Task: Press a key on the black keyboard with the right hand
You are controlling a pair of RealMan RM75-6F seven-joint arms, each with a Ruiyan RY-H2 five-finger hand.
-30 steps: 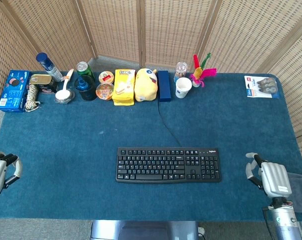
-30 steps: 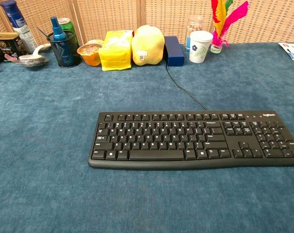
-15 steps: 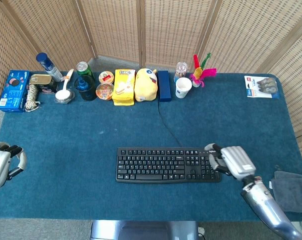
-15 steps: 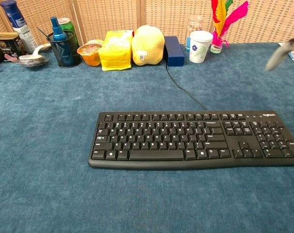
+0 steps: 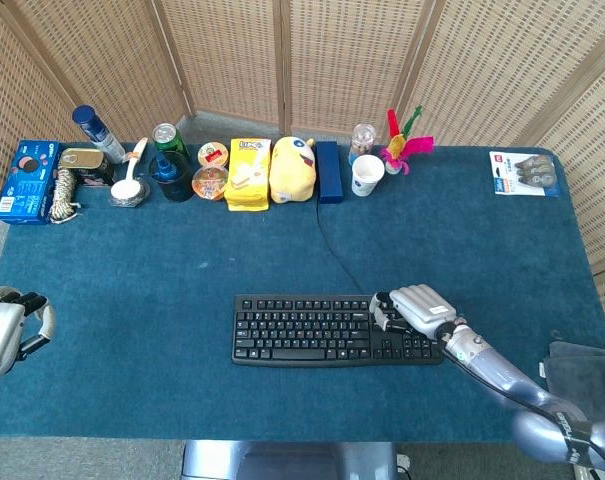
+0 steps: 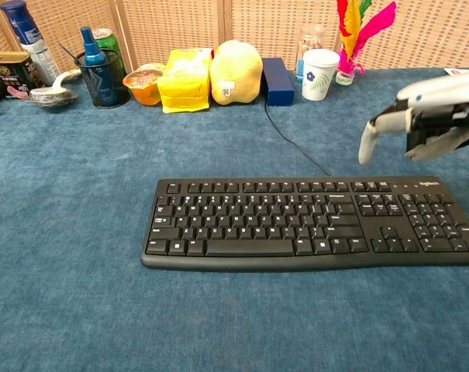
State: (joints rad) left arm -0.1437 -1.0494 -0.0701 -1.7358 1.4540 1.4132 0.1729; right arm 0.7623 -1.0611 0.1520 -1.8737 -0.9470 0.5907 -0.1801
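Note:
The black keyboard (image 5: 312, 330) lies flat at the front middle of the blue table, its cable running to the back. In the chest view the keyboard (image 6: 281, 225) fills the centre. My right hand (image 5: 414, 308) hovers over the keyboard's right end, near the arrow and number keys. In the chest view this right hand (image 6: 429, 122) hangs clearly above the keys, palm down, one finger (image 6: 366, 143) pointing downward, holding nothing and touching no key. My left hand (image 5: 4, 335) stays at the table's front left edge, empty, fingers loosely apart.
Along the back edge stand a blue box (image 5: 24, 180), a spray bottle (image 5: 99, 132), a green can (image 5: 167, 140), a yellow bag (image 5: 247, 172), a yellow plush (image 5: 292, 168), a paper cup (image 5: 367, 174) and feathers (image 5: 407, 145). A battery pack (image 5: 524, 172) lies back right; a grey cloth (image 5: 582, 372) front right.
My right hand has swept in from the table's front right edge leftward until it hovers over the keyboard's right end. The left hand has barely shifted.

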